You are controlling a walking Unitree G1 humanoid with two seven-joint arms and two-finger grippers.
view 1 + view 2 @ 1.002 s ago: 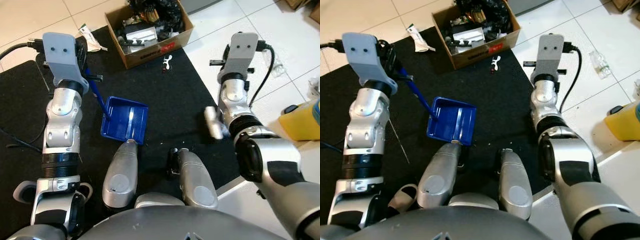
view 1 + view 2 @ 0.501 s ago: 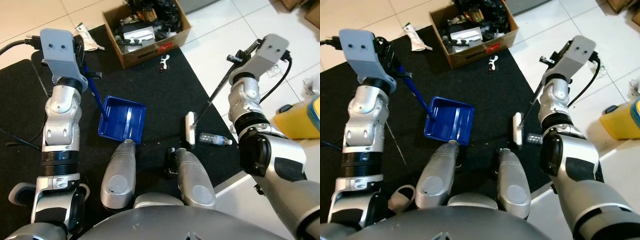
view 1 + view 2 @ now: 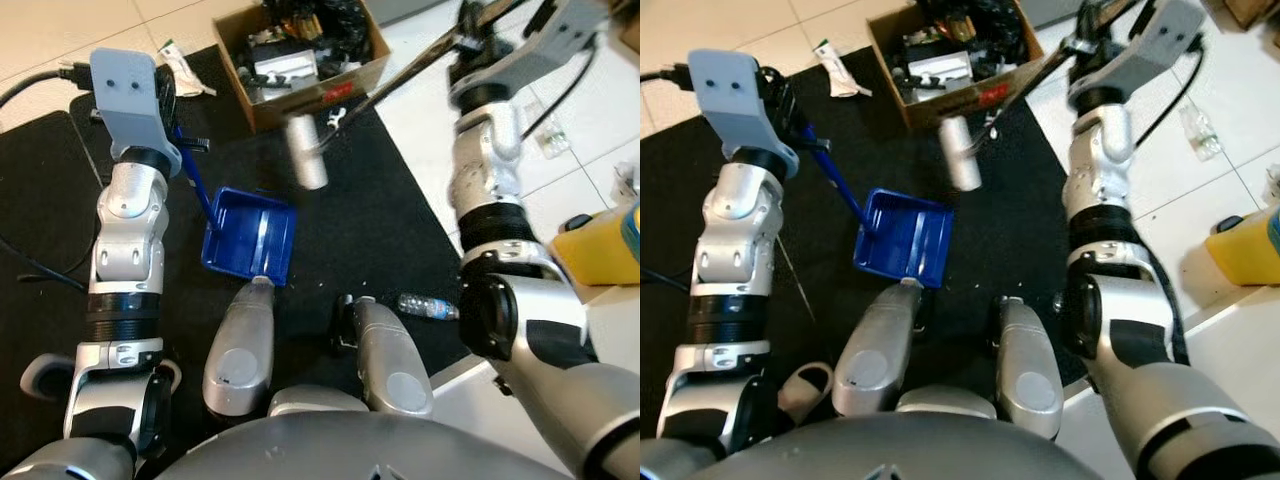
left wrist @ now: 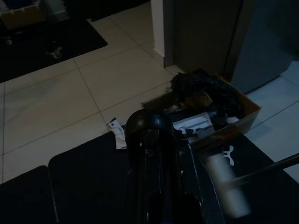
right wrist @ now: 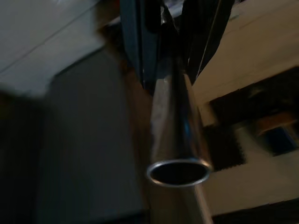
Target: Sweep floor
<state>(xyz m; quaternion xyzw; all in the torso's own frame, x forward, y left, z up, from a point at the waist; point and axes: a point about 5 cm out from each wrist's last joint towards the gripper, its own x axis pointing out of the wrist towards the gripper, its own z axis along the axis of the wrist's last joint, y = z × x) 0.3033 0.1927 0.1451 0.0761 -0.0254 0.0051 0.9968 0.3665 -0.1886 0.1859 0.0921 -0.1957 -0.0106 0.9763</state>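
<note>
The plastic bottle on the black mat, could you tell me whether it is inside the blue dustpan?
No, the plastic bottle lies apart from the blue dustpan.

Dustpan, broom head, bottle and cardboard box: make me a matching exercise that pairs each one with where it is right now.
Things:
1. dustpan
2. broom head
3. bottle
4. cardboard box

Places:
A. lying on the black mat beside the robot's right knee
B. lifted above the mat, blurred, at the end of a thin pole
C. at the mat's far edge, packed with clutter
D. flat on the mat ahead of the left knee, its blue handle running up to the left gripper

Pairs: 1-D, 2-B, 3-A, 4-C
</note>
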